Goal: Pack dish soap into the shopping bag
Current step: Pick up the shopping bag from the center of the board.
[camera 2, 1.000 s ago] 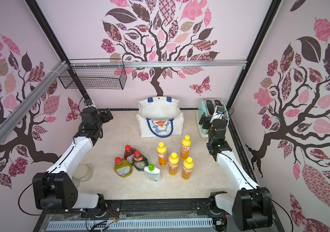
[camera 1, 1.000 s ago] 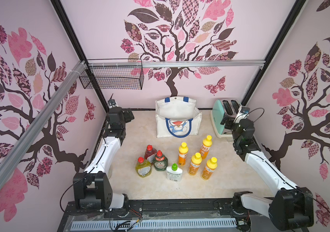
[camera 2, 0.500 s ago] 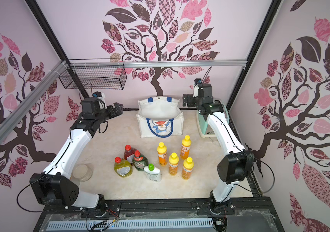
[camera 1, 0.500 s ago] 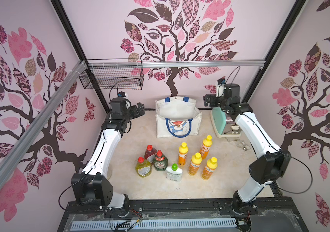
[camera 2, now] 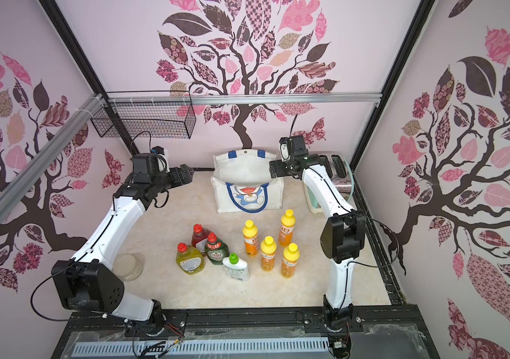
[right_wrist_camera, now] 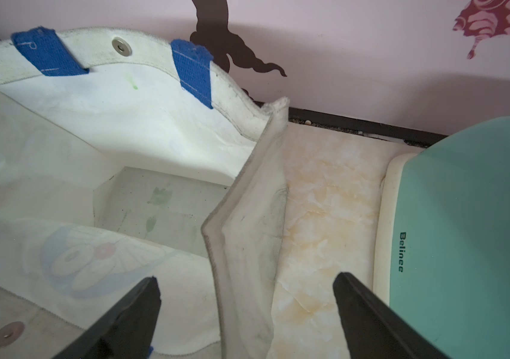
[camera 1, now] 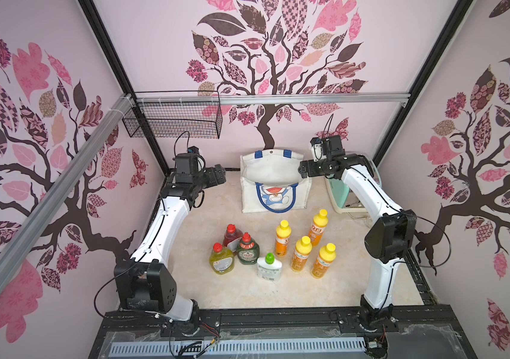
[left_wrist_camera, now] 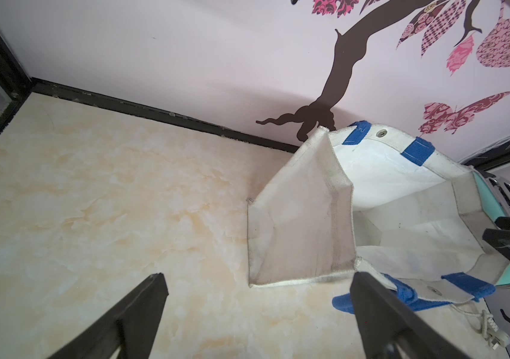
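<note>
The shopping bag stands open at the back of the table, white with blue handles and a cartoon cat. Several orange dish soap bottles with yellow caps stand in front of it. To their left are three squat red-capped bottles and a white one with a green cap. My right gripper is open and straddles the bag's right side wall, above its rim. My left gripper is open, left of the bag and clear of it.
A mint toaster stands close to the bag's right side, its cable and plug on the table. A wire basket hangs on the back wall at the left. A round clear lid lies by the left arm's base.
Both arms have reached toward the bag. The right gripper has come down onto the bag's right rim; the left has swung closer to its left side.
</note>
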